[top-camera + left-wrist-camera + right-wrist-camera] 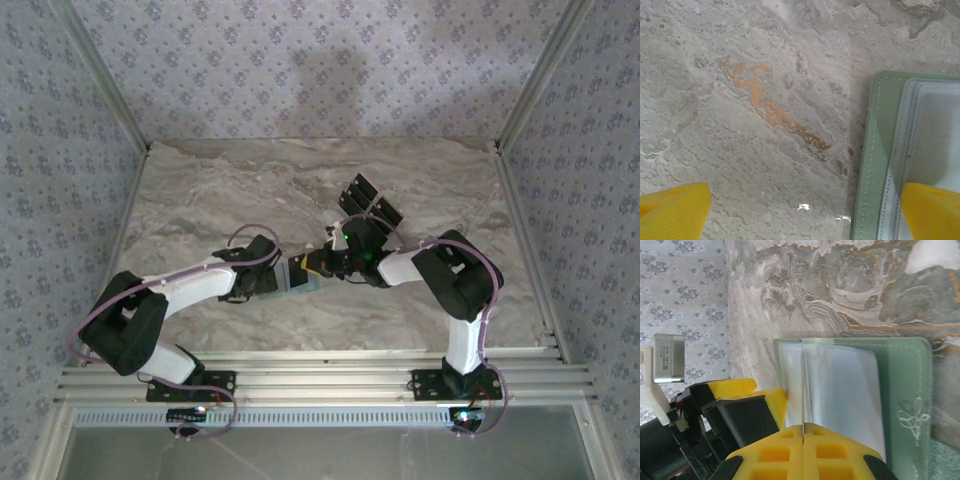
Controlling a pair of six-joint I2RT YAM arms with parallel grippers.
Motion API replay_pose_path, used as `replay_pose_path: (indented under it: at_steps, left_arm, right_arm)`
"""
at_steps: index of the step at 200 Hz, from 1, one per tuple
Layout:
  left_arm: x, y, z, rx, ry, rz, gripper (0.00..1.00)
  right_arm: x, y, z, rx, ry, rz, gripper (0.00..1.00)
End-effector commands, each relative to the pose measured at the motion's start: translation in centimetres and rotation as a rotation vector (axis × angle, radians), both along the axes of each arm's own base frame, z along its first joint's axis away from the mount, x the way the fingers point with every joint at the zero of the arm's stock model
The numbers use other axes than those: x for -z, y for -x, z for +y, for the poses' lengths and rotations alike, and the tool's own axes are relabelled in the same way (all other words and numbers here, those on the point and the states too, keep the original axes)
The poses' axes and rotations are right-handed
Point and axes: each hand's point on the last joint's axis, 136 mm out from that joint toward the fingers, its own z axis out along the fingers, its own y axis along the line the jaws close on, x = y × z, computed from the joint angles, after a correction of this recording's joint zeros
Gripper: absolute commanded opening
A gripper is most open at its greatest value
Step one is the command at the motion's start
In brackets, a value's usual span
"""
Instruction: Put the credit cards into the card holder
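Right wrist view: the right gripper (802, 440) is closed on a thin card (802, 390), seen edge-on, its long axis running straight ahead from the fingertips. Directly beyond lies the holder (905, 390), open on the table (850, 290) with its clear sleeves (840, 385) facing up. The card's edge crosses the sleeves; entry into a pocket cannot be confirmed. Left wrist view: the left gripper (805, 212) stands wide, one fingertip (932, 212) over the holder's edge, contact uncertain. Judgement: the right arm is placed to insert, and the card must align with a sleeve mouth.
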Motion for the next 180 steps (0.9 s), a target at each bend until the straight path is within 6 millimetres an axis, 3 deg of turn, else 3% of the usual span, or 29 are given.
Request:
replay_pose_path:
  at_steps: [1, 124, 180]
  left_arm:
    - [1.0, 1.9, 1.9, -0.01, -0.08, 0.068, 0.98]
    - [1.0, 2.0, 1.9, -0.011, -0.077, 0.068, 0.98]
    - [1.0, 2.0, 1.9, -0.011, -0.078, 0.072, 0.97]
  right_arm:
    - [-1.3, 0.1, 1.2, -0.052, -0.034, -0.042, 0.0]
    - [1.3, -0.2, 1.5, -0.068, -0.007, -0.041, 0.0]
    - [1.6, -0.1, 1.7, -0.072, -0.018, -0.035, 0.0]
